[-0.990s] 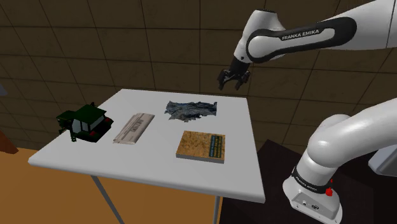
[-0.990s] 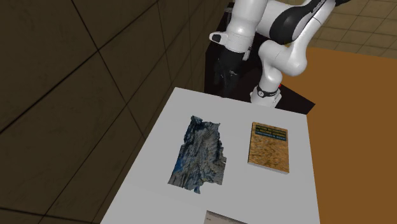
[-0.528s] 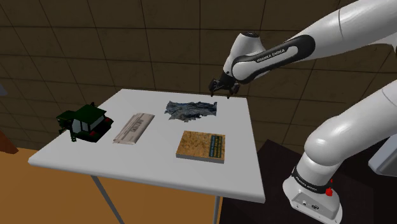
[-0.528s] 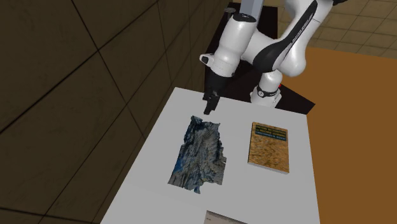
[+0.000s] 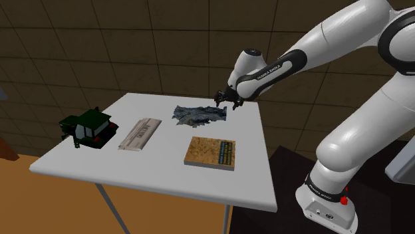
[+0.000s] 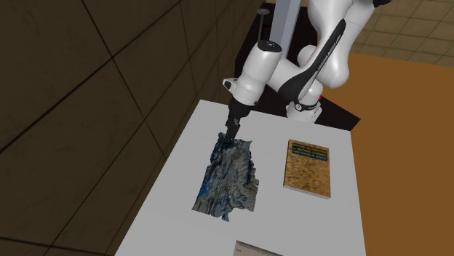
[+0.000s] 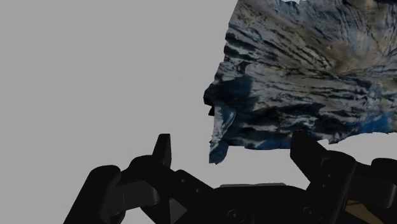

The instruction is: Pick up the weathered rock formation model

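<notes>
At the shoulder view's upper middle, the gripper (image 5: 223, 100) hangs spread (fingers empty) over the edge of the rock model (image 5: 199, 114); best straddle that ragged corner before closing.

Arm (image 5: 346, 40): glossy white rounded shells, dark grey bands at joints. Dark forearm strip (image 5: 269, 70) with white "FRANKA EMIKA" lettering. Red mark (image 5: 344, 199) low on base link. Gripper (image 5: 223, 100): all black, blocky, angular.
</notes>
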You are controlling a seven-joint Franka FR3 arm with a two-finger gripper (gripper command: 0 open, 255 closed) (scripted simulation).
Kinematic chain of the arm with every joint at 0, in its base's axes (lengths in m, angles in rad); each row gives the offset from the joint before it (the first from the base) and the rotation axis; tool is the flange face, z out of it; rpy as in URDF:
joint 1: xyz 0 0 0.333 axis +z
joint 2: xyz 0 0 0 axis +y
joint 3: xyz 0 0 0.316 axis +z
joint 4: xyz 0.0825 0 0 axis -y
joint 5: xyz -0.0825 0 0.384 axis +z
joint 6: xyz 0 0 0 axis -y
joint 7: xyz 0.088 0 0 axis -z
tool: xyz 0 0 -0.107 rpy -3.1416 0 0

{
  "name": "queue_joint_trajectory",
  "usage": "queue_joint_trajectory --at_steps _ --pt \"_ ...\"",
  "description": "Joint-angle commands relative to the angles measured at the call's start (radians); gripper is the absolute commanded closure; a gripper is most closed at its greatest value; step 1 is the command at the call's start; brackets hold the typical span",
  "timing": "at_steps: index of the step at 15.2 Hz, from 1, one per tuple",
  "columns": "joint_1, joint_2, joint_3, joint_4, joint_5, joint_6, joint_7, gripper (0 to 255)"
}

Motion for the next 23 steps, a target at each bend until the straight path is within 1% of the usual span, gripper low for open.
queue_joint_trajectory --at_steps 1,2,4,5,14,23 --pt "-0.005 0.02 0.005 -0.013 -0.009 0.034 0.01 0" --pt "-0.009 0.036 0.009 -0.021 -0.018 0.058 0.017 0" --pt "-0.009 0.036 0.009 -0.022 -0.018 0.058 0.017 0" --pt "-0.009 0.035 0.008 -0.022 -0.017 0.058 0.015 255" --pt "-0.009 0.036 0.009 -0.021 -0.018 0.058 0.017 255" --pt "0.009 -0.046 -0.009 0.036 0.017 -0.08 -0.015 255"
